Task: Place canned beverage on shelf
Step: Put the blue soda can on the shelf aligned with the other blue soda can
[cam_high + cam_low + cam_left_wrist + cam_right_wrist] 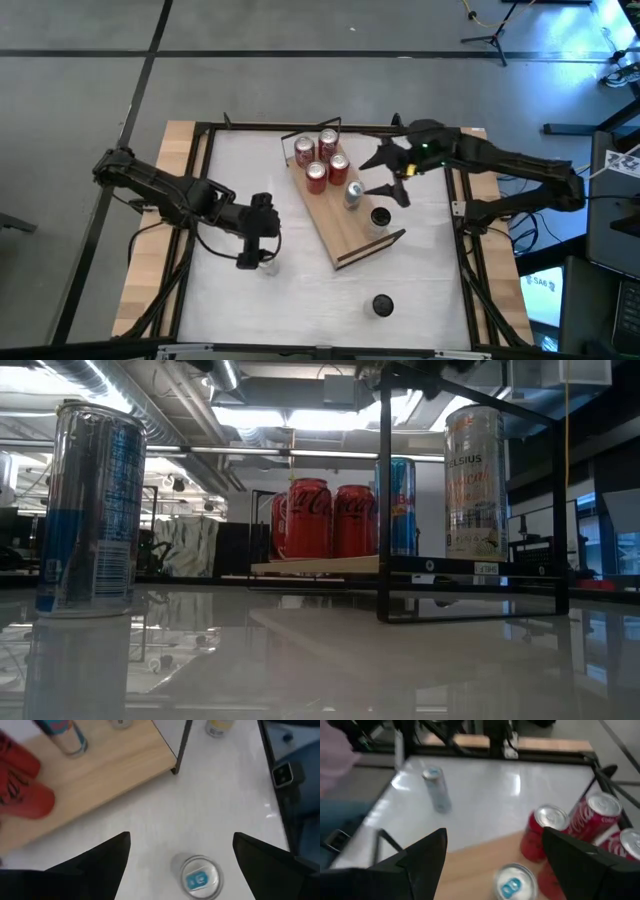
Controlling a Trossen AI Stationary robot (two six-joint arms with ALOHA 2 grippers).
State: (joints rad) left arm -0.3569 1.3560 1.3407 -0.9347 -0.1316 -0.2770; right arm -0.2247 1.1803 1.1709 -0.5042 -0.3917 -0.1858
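Two tools gape empty, the left tool point(262, 262) straight above a can point(199, 879) on the desk point(250, 180).
The upright can stands left of the shelf point(330, 225); right tool point(392, 175) hovers over the shelved cans point(322, 158).

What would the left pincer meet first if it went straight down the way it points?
Probably the slim silver can standing on the white tabletop, which sits between the open left pincer fingers; depth is unclear.

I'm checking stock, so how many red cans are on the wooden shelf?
4 red cans, clustered at the far end of the shelf, two behind two. None seems hidden.
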